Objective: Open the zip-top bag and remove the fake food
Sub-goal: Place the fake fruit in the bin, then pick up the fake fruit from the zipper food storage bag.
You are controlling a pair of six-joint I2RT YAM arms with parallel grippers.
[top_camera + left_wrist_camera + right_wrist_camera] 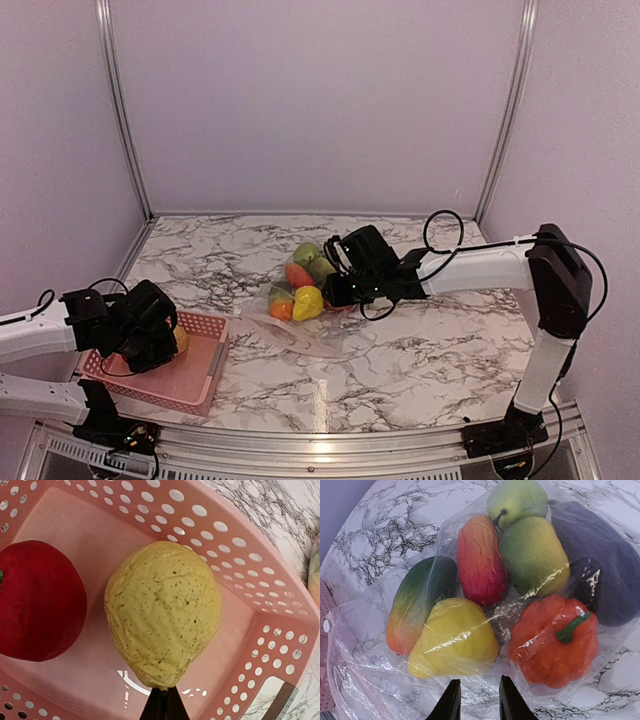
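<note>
Zip-top bag [360, 680] lies flat on the marble worktop [420, 350], beneath and ahead of the right jaws, held slightly apart. Fake food [455, 640] is seen bunched inside. Left jaws are closed together, tips at the yellow lemon [162, 612], beside a red apple [35, 600] in the pink basket [250, 575].

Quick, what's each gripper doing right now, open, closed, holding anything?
Left gripper: shut, tips at the yellow lemon's end; grip on it cannot be told.
Right gripper: open, over the zip-top bag, gripping nothing.
</note>
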